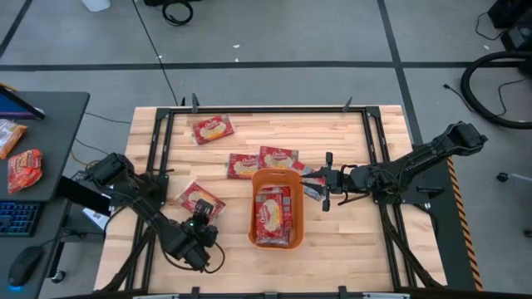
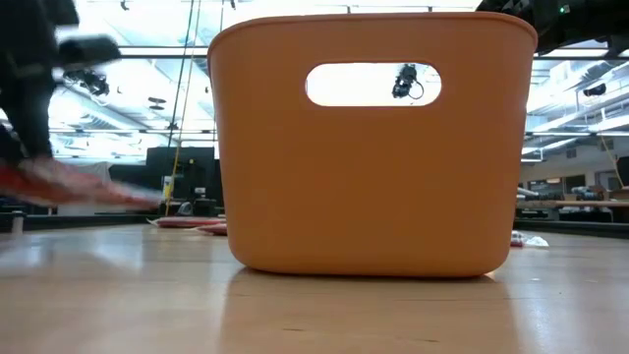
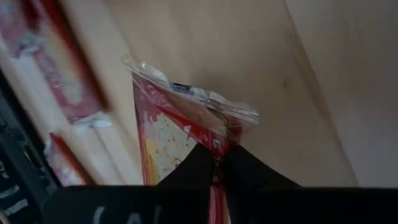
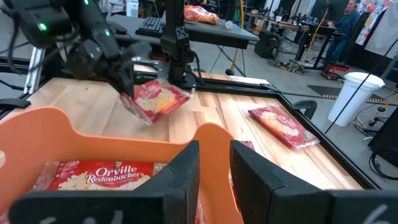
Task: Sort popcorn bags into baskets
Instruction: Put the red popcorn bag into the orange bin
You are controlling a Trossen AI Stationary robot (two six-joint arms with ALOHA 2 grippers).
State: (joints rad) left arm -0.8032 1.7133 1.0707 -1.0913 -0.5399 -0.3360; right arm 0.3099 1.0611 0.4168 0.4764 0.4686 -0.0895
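High view: orange basket (image 1: 277, 176) near the desk (image 1: 349, 249) centre, toward the front edge, holding red popcorn bags (image 1: 273, 214). Left gripper (image 1: 201, 223) between the basket and the desk's left edge, clamped shut on a popcorn bag (image 1: 198, 199), lifted clear of the wood as seen from the right wrist view (image 4: 155, 99). Left wrist view: dark fingers (image 3: 193, 168) pinched tight on that packet's red printed body. Right gripper (image 1: 326, 181) just beside the basket's right wall, fingers slightly apart astride the orange rim in the right wrist view (image 4: 214, 165), gripping nothing. Two more packets (image 1: 262, 162) flat beyond the basket, another (image 1: 213, 129) toward the back-left corner. Low view: basket wall (image 2: 373, 177) with its handle slot.
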